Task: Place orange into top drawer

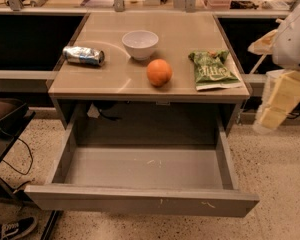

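Observation:
The orange sits on the tan tabletop near its front edge, just right of the middle. The top drawer is pulled out wide below the table, and its grey inside holds nothing but small pale scratches. My gripper hangs off the table's right side, beyond the drawer's right corner, higher than the tabletop and well apart from the orange. It holds nothing that I can see. The white arm rises above it at the right edge.
A white bowl stands behind the orange. A crushed silver can lies at the left. A green chip bag lies at the right. Black furniture and a shoe are at the left on the speckled floor.

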{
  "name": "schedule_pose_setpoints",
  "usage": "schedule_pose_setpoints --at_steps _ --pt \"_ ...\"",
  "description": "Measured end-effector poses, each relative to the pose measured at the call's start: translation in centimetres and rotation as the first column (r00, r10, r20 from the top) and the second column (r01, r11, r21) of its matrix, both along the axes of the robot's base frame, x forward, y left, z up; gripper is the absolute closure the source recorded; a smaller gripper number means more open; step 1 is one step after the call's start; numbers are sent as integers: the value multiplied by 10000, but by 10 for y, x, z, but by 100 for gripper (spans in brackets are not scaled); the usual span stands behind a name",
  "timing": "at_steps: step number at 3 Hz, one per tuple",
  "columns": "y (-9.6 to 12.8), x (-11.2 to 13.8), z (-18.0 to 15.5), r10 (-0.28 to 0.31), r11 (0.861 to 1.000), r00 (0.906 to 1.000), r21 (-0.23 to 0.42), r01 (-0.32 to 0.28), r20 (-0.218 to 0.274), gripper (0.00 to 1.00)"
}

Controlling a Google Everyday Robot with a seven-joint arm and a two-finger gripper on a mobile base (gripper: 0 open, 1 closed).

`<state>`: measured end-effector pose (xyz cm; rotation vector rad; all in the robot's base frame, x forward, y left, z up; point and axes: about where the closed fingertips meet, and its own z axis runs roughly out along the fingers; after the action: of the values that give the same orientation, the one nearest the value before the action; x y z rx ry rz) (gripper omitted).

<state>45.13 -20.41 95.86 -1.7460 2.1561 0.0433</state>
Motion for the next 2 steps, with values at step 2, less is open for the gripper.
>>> schedule_pose_setpoints --at_steps 2 --pt "90 88 -65 1109 9156 9930 3842 -1184 416 0"
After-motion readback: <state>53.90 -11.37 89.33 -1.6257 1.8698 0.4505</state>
